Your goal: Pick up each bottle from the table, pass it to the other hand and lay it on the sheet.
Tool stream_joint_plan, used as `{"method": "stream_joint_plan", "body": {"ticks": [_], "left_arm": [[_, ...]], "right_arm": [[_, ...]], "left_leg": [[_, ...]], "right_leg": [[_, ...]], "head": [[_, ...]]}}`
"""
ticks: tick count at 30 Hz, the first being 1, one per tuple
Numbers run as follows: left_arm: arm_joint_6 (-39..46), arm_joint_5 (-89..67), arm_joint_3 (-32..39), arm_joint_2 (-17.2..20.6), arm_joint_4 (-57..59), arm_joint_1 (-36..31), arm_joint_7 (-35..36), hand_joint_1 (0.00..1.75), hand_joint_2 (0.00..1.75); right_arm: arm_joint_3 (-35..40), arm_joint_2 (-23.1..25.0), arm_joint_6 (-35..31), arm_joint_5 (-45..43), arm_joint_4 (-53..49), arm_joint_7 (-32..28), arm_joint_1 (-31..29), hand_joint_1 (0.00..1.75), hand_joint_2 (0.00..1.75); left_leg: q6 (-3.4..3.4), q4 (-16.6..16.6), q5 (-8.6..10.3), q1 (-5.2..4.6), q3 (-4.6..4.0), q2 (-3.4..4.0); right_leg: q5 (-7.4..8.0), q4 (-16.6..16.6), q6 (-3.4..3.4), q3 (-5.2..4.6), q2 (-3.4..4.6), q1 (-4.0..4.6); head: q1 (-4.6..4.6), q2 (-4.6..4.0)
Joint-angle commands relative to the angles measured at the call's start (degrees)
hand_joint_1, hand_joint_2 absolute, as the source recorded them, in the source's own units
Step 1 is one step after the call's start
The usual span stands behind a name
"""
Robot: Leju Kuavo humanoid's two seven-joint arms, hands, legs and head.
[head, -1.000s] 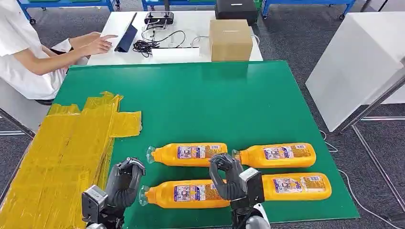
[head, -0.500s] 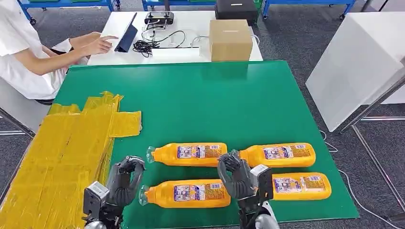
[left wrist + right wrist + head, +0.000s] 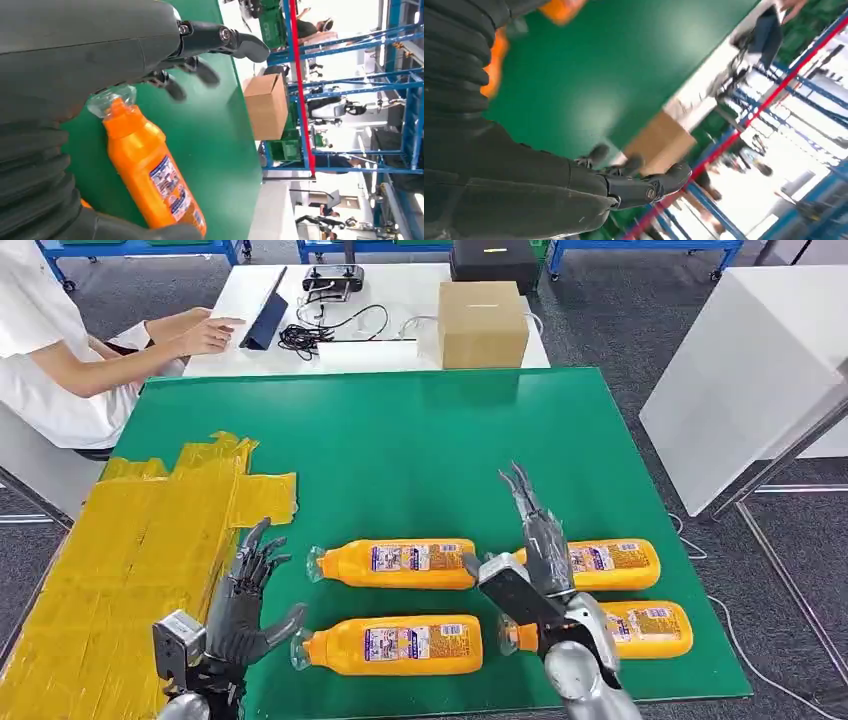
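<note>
Several orange bottles lie on their sides on the green table [image 3: 420, 440], caps to the left: far left [image 3: 395, 563], far right [image 3: 600, 563], near left [image 3: 395, 645] and near right [image 3: 640, 628]. My left hand [image 3: 243, 605] is open with fingers spread, just left of the near left bottle's cap and beside the yellow sheet [image 3: 130, 560]. The left wrist view has the far left bottle under my fingers [image 3: 200, 50]. My right hand [image 3: 540, 545] is open, fingers stretched forward, raised over the gap between the two far bottles. Neither hand holds anything.
A cardboard box [image 3: 483, 323] stands on the white table [image 3: 390, 350] behind the green one, with cables and a tablet [image 3: 265, 315]. A person [image 3: 60, 350] sits at the far left, hand by the tablet. A white cabinet [image 3: 750, 360] stands to the right.
Both hands have gone from curled fingers to open. My right hand has risen and reached forward over the far bottles. The bottles have not moved.
</note>
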Motion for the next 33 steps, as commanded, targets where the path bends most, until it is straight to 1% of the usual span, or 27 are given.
{"method": "stream_joint_plan", "body": {"ticks": [1,2,4,5,6,7,8,9,10,11,12,14,15,16,18,22,24,27,30,32,33], "left_arm": [[-1.7,-0.52,2.15,-1.27,2.08,-3.49,0.83,0.0,1.75],[-1.96,-0.56,2.23,-1.47,2.5,-4.07,0.89,0.0,1.75],[-2.83,-0.75,2.14,-1.87,3.88,-5.8,1.31,0.0,1.75],[-3.21,-0.82,1.93,-2.0,4.59,-6.64,1.45,0.0,1.75],[-3.42,-0.86,1.67,-2.17,5.35,-7.58,1.51,0.0,1.75],[-3.54,-0.88,1.49,-2.23,5.8,-8.15,1.52,0.0,1.75],[-3.63,-0.9,1.29,-2.25,6.21,-8.66,1.5,0.0,1.75],[-3.92,-0.87,1.02,-2.17,6.62,-9.19,1.58,0.0,1.75],[-4.3,-0.66,0.7,-2.16,7.49,-10.23,1.59,0.0,1.75],[-4.29,-0.67,0.63,-2.19,7.68,-10.5,1.59,0.0,1.75],[-4.31,-0.63,0.59,-2.2,7.91,-10.73,1.6,0.0,1.75],[-4.46,-0.46,0.46,-2.16,8.0,-10.91,1.61,0.0,1.75],[-4.67,-0.29,0.26,-2.15,8.38,-11.35,1.63,0.0,1.75],[-4.76,-0.2,-0.07,-2.09,9.08,-12.01,1.63,0.0,1.75],[-4.82,0.18,-0.64,-2.02,10.1,-12.88,1.59,0.0,1.75],[-4.78,0.28,-0.75,-1.95,10.21,-12.86,1.55,0.0,1.75],[-4.68,0.67,-0.74,-1.92,10.39,-12.9,1.47,0.0,1.75],[-4.48,0.94,-0.79,-1.88,10.86,-12.97,1.41,0.0,1.75],[-4.27,1.09,-0.44,-1.74,10.85,-12.26,1.37,0.0,1.75],[-4.28,1.08,-0.41,-1.71,10.78,-12.14,1.39,0.0,1.75],[-4.28,1.07,-0.36,-1.71,10.68,-12.05,1.4,0.0,1.75]], "right_arm": [[9.06,-4.82,1.19,9.97,6.84,6.16,-13.2,0.0,1.75],[10.33,-4.62,1.56,11.49,8.76,7.07,-15.47,0.0,1.75],[14.62,-3.9,2.87,18.21,14.56,10.28,-21.76,0.0,1.75],[16.89,-3.48,3.73,20.95,17.56,11.51,-24.68,0.0,1.75],[19.01,-2.23,4.89,22.89,21.55,12.85,-27.88,0.0,1.75],[20.57,-1.09,5.89,23.79,24.56,13.28,-30.03,0.0,1.75],[22.24,0.23,7.92,24.48,28.07,13.61,-32.33,0.0,1.75],[23.32,1.43,9.01,24.53,30.93,13.69,-33.98,0.0,1.75],[25.44,3.43,11.16,24.21,36.77,13.49,-36.9,0.0,1.75],[25.59,4.18,10.9,23.85,38.23,13.62,-37.44,0.0,1.75],[25.91,4.7,10.12,23.8,39.57,13.67,-37.91,0.0,1.75],[26.85,5.36,11.62,22.91,42.14,13.14,-38.73,0.0,1.75],[27.74,6.51,13.91,21.92,44.77,12.43,-39.4,0.0,1.75],[28.3,8.3,14.83,20.21,48.92,11.27,-40.08,0.0,1.75],[30.29,10.41,14.42,18.05,55.02,9.66,-40.54,0.0,1.75],[30.84,10.59,13.38,17.75,56.12,9.17,-40.43,0.0,1.75],[31.49,10.92,14.3,16.34,57.71,8.69,-40.33,0.0,1.75],[32.37,11.3,14.27,14.9,59.05,7.44,-39.63,0.0,1.75],[32.66,10.69,13.08,13.57,57.02,5.8,-38.7,0.0,1.75],[32.81,10.46,13.05,13.54,56.37,5.79,-38.55,0.0,1.75],[32.83,10.15,13.26,13.21,55.45,5.9,-38.38,0.0,1.75]], "left_leg": [[-0.07,0.03,-0.02,0.03,-0.05,0.19],[-0.1,0.07,-0.04,0.07,-0.08,0.36],[-0.05,0.03,-0.01,0.01,-0.11,0.32],[-0.11,0.06,-0.01,0.08,-0.13,0.5],[-0.08,0.04,0.0,0.03,-0.11,0.44],[-0.12,0.05,0.02,0.06,-0.11,0.56],[-0.13,0.02,0.05,0.06,-0.09,0.48],[-0.18,0.03,0.09,0.1,-0.13,0.61],[-0.16,0.02,0.12,0.1,-0.1,0.65],[-0.15,-0.01,0.12,0.05,-0.05,0.55],[-0.21,-0.02,0.16,0.12,-0.08,0.64],[-0.18,-0.03,0.21,0.09,-0.06,0.31],[-0.17,-0.02,0.23,0.1,-0.06,0.25],[-0.21,-0.02,0.27,0.13,-0.12,0.16],[-0.21,-0.05,0.24,0.14,-0.06,0.22],[-0.15,-0.03,0.25,0.08,-0.13,0.03],[-0.15,0.0,0.25,0.08,-0.2,-0.04],[-0.21,-0.02,0.27,0.16,-0.25,0.02],[-0.2,-0.03,0.26,0.13,-0.27,-0.03],[-0.15,-0.02,0.24,0.07,-0.27,-0.02],[-0.25,-0.03,0.24,0.2,-0.27,0.03]], "right_leg": [[0.04,0.02,-0.02,-0.07,0.17,0.03],[0.08,0.03,-0.03,-0.13,0.33,0.07],[0.08,0.07,-0.01,-0.12,0.3,0.02],[0.15,0.06,-0.04,-0.18,0.46,0.08],[0.13,0.08,-0.02,-0.17,0.4,0.03],[0.17,0.09,-0.04,-0.2,0.49,0.06],[0.17,0.07,-0.03,-0.16,0.44,0.06],[0.26,0.06,-0.04,-0.23,0.57,0.1],[0.27,0.07,-0.02,-0.23,0.61,0.1],[0.23,0.07,0.0,-0.15,0.53,0.05],[0.33,0.04,-0.06,-0.19,0.59,0.12],[0.29,0.02,-0.11,-0.09,0.27,0.1],[0.27,0.02,-0.11,-0.1,0.21,0.1],[0.28,0.0,-0.12,-0.12,0.13,0.12],[0.29,-0.02,-0.12,-0.07,0.2,0.13],[0.22,0.02,-0.08,-0.1,0.01,0.07],[0.21,0.03,-0.09,-0.14,-0.06,0.07],[0.27,-0.05,-0.1,-0.17,-0.02,0.15],[0.23,-0.03,-0.1,-0.2,-0.06,0.12],[0.21,0.01,-0.08,-0.23,-0.04,0.06],[0.25,-0.08,-0.13,-0.19,-0.02,0.18]], "head": [[-0.02,0.0],[0.0,0.0],[0.0,0.0],[-0.02,0.0],[-0.02,0.0],[0.02,0.0],[-0.02,0.0],[0.0,0.0],[0.0,0.0],[-0.02,0.0],[0.0,0.0],[0.0,0.0],[-0.02,0.0],[0.02,0.0],[0.0,0.0],[-0.02,0.0],[-0.02,0.0],[0.0,0.0],[0.0,0.0],[0.0,0.0],[0.0,0.0]]}}
